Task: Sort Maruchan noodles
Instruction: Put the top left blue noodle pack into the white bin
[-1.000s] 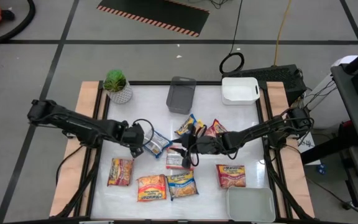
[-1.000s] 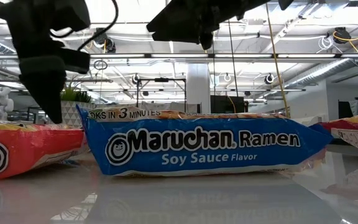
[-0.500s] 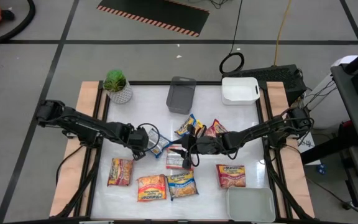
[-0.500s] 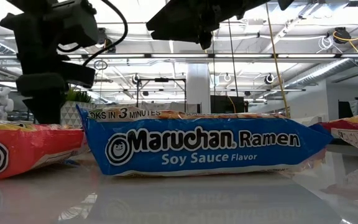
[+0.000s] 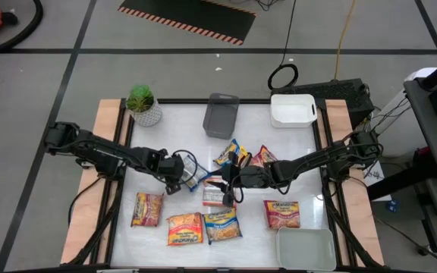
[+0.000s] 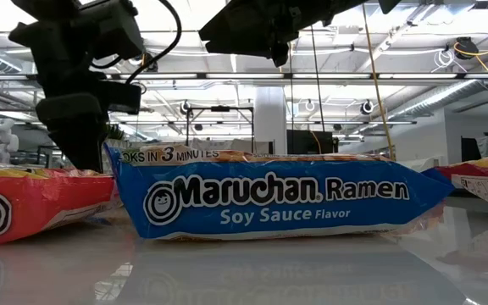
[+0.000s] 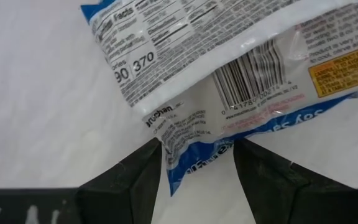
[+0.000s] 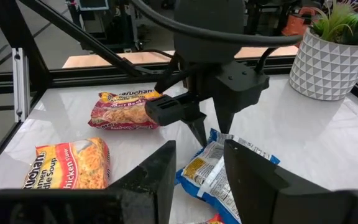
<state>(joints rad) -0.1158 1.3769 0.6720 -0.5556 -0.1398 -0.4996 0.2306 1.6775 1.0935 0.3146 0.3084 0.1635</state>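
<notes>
Blue packet (image 7: 229,74) — cut off by the left wrist view's edges, flavour text partly hidden. Packets under right gripper (image 5: 231,184) — labels too small to read.

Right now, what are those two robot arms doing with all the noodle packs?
They are sorting ramen packets on a white table. The left tool is open, its fingers either side of the corner of a blue-and-white packet lying face down mid-table. The right tool is just opposite, open above the packets and holding nothing. Other packets lie flat along the near side, and the grey tray and white tray at the back look empty.
</notes>
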